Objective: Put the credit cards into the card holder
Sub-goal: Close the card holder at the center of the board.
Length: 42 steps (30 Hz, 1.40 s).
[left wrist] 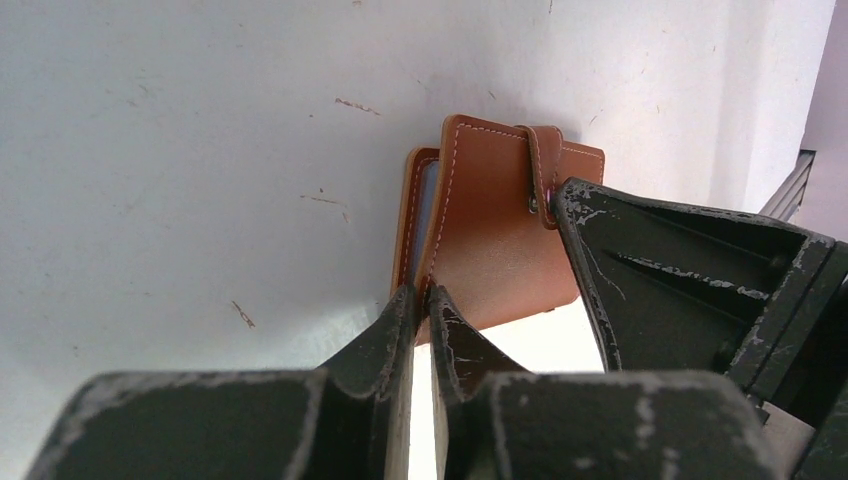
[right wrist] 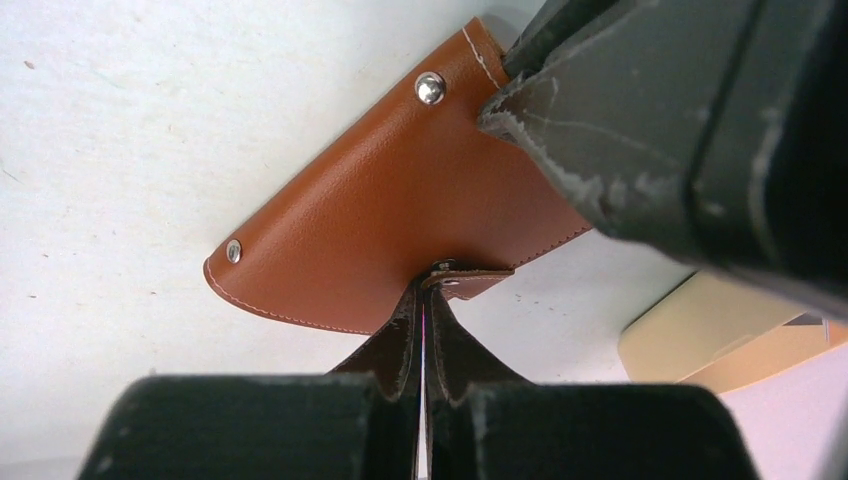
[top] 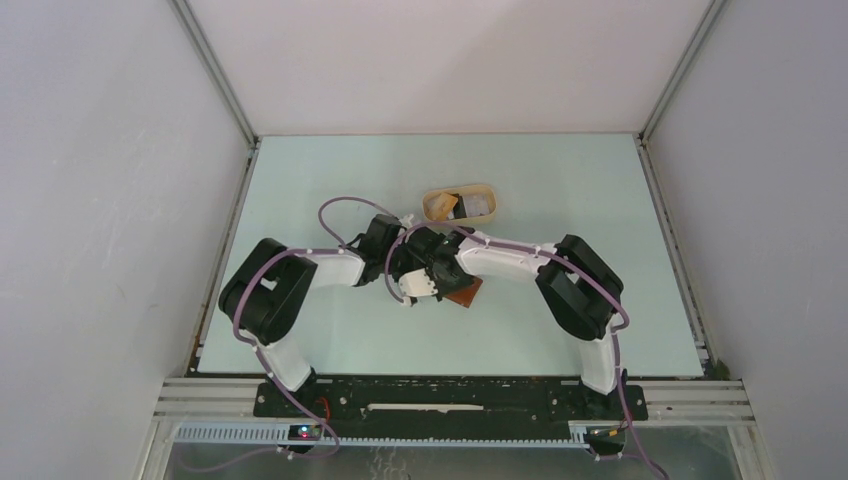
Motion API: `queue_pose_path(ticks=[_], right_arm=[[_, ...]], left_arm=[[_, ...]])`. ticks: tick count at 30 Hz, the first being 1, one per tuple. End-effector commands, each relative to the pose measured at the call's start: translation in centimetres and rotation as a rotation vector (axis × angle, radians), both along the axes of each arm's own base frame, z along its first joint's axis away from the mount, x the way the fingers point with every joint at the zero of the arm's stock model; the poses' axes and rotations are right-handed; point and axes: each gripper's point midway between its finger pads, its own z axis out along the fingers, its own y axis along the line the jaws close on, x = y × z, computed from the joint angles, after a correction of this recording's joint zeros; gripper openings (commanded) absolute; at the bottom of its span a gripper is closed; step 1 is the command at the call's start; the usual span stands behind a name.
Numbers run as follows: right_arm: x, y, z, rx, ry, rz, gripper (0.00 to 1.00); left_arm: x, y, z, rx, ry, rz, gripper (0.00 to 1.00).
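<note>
Pale tabletop, mid-frame: we judge the card holder light, floppy leather; left gripper clamps its cover edge, right gripper pinches its strap.

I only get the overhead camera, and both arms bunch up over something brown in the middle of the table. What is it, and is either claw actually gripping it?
Observer: It is a brown leather card holder. The left gripper is pinched shut on one edge of it.
Operator: And the other claw?
Observer: The right gripper is shut on the small closing strap.
Operator: Is the thing open?
Observer: Only a crack. The left wrist view shows it gaping slightly along one side, and I cannot tell whether a card is inside.
</note>
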Motion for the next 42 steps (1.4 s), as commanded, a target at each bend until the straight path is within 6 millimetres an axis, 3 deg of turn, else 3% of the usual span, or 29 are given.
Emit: queue_pose_path(ticks=[1, 14, 26, 42], right_arm=[[-3.6, 1.0, -5.0, -0.028, 0.192, 0.101, 0.00], [-2.9, 2.5, -5.2, -0.092, 0.161, 0.136, 0.00], [-3.5, 2.3, -5.9, -0.132, 0.160, 0.244, 0.00], [-6.4, 1.4, -7.3, -0.199, 0.244, 0.370, 0.00]], left_arm=[[0.1, -1.8, 0.9, -0.068, -0.019, -0.043, 0.14], [-0.1, -2.2, 0.5, -0.090, 0.008, -0.063, 0.15], [-0.4, -1.8, -0.4, -0.102, 0.035, -0.053, 0.15], [-1.0, -1.3, -1.1, -0.116, 0.064, -0.061, 0.15]])
